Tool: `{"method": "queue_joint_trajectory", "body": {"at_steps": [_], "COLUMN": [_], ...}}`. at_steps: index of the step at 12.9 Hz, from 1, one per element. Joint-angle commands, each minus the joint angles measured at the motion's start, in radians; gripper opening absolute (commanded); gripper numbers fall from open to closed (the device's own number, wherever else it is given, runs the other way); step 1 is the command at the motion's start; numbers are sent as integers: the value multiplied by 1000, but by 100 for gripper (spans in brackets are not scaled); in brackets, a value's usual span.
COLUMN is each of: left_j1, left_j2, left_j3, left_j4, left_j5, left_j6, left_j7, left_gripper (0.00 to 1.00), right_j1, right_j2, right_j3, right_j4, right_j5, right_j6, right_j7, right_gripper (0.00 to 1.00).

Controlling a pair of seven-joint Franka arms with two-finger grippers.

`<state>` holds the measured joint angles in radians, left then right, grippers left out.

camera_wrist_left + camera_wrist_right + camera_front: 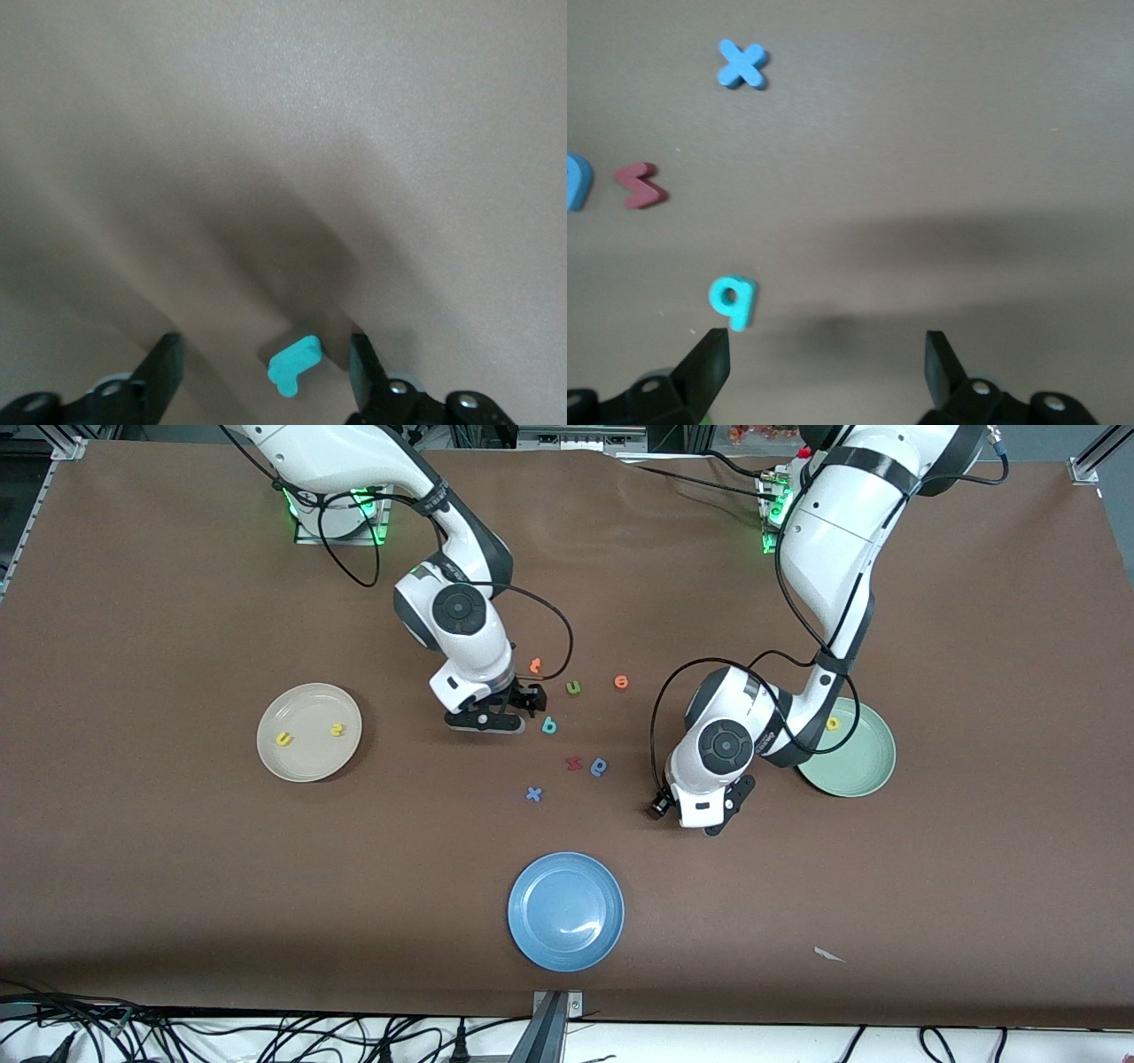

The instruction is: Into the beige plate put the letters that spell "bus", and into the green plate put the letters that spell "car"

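1. Beside the pale sage-green plate (864, 766), the left pincer (709, 815) is hanging low with its jaws spread around a thin teal foam "r" (293, 365), not yet pinching; it should be centring before squeezing.
2. Near the teal foam "b" (549, 725), the right pincer (523, 704) is hovering, jaws spread.
3. The yellow foam "u" (283, 739) and yellow foam "s" (336, 729) are lying in the cream-beige plate (306, 766); the yellow foam "a" (833, 724) is sitting in the green one.
4. The brown worktop (177, 886) is lying flat, leaving ample room.

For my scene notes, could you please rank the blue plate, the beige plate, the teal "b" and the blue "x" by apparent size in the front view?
1. blue plate
2. beige plate, slightly smaller-looking; nearness may explain this
3. teal "b" and blue "x", too alike to rank
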<state>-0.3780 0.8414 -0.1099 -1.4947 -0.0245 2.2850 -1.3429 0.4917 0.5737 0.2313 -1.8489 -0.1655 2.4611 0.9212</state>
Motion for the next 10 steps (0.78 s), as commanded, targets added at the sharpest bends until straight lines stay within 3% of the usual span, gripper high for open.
{"method": "queue_joint_trajectory", "body": {"at_steps": [1, 5, 10], "left_j1": [-13, -12, -9], "left_j2": [16, 21, 19], "left_j3": [12, 12, 12], "left_j4": [28, 28, 28], "left_j5": [11, 11, 11], "left_j6": [-12, -12, -12], "left_j7": [-16, -16, -15], "left_gripper": [59, 38, 4], "right_j1": [68, 134, 179], "right_j2": [87, 153, 210], "right_j3": [-38, -82, -110], "right_j4": [118, 192, 237], "right_j5": [-37, -37, -49], "right_j6": [-39, -39, -39], "right_j7": [85, 140, 180], "right_gripper": [98, 97, 94]}}
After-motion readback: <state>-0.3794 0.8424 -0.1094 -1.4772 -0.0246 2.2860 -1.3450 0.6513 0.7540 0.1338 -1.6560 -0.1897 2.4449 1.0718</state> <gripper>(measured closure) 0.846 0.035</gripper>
